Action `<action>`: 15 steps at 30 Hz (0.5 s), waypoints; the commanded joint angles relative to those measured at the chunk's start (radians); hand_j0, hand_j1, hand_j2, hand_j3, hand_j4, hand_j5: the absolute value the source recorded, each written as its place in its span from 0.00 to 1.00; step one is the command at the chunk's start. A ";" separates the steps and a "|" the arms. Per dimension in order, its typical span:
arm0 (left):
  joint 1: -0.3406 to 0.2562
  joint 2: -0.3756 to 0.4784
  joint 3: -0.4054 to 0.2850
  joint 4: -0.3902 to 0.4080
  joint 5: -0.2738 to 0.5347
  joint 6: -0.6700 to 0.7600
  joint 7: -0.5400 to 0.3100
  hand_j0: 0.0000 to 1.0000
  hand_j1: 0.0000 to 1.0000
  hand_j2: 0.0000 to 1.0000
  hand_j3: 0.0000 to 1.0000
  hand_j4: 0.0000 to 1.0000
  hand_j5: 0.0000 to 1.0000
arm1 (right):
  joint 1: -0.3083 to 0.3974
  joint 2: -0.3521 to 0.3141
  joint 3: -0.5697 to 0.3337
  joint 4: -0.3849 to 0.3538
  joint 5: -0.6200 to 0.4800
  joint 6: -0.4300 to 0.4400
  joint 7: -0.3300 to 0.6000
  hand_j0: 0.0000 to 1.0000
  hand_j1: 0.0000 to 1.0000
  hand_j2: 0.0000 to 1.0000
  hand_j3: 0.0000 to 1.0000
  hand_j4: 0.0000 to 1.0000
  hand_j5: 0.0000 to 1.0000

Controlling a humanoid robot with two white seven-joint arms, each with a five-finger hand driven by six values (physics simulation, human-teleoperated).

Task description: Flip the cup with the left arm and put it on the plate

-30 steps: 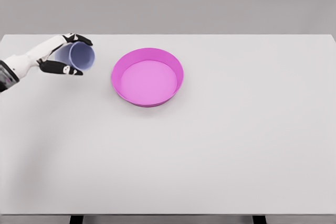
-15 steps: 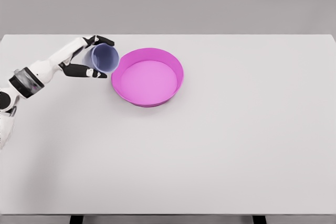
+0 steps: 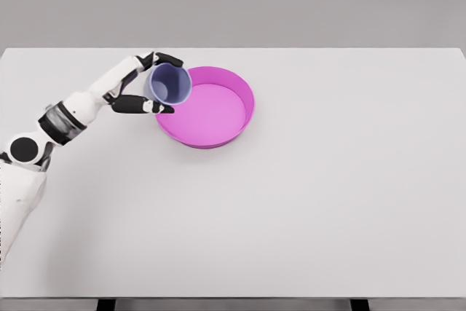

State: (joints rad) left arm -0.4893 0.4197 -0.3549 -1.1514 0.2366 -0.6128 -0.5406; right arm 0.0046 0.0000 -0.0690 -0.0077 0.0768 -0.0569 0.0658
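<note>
A pale blue cup (image 3: 168,84) is held in the air on its side, its open mouth turned toward the camera and to the right. My left hand (image 3: 154,82) is shut on it, dark fingertips above its rim and the thumb below. The cup hangs over the left rim of the magenta plate (image 3: 233,126), a round shallow dish with a raised wall on the white table. The left arm reaches in from the lower left. The right arm is out of view.
The white table (image 3: 328,202) spreads across the view, its far edge just behind the plate and its front edge at the bottom of the picture.
My left hand has carried the cup to the right, from well left of the plate to over its left rim. The arm has stretched further into view.
</note>
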 commanded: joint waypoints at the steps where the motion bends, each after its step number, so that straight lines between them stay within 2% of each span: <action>1: 0.002 -0.024 -0.001 -0.019 0.021 0.002 0.001 0.67 0.67 0.67 0.67 0.67 0.67 | 0.000 0.000 0.000 0.000 0.000 0.000 0.000 1.00 1.00 1.00 1.00 1.00 1.00; 2: 0.011 -0.025 -0.001 -0.036 0.021 0.002 0.001 0.67 0.67 0.67 0.67 0.67 0.67 | 0.000 0.000 0.000 0.000 0.000 0.000 0.000 1.00 1.00 1.00 1.00 1.00 1.00; 4: 0.011 -0.033 -0.055 -0.042 0.020 0.002 0.001 0.67 0.67 0.67 0.67 0.67 0.67 | 0.002 0.000 0.000 0.000 0.000 0.000 0.000 1.00 1.00 1.00 1.00 1.00 1.00; 9: 0.005 -0.064 -0.094 -0.039 0.020 0.002 -0.001 0.67 0.67 0.67 0.67 0.67 0.67 | 0.000 0.000 0.000 0.000 0.000 0.000 0.000 1.00 1.00 1.00 1.00 1.00 1.00; 13: 0.002 -0.078 -0.102 -0.019 0.023 0.002 -0.001 0.68 0.68 0.68 0.68 0.68 0.68 | 0.000 0.000 0.000 0.000 0.000 0.000 0.000 1.00 1.00 1.00 1.00 1.00 1.00; 15: -0.002 -0.088 -0.099 0.018 0.024 0.002 -0.001 0.68 0.68 0.68 0.68 0.68 0.68 | 0.000 0.000 0.000 0.000 0.000 0.000 0.000 1.00 1.00 1.00 1.00 1.00 1.00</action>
State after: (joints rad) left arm -0.4939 0.3400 -0.4518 -1.1556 0.2504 -0.6127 -0.5421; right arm 0.0061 0.0000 -0.0690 -0.0076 0.0768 -0.0570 0.0658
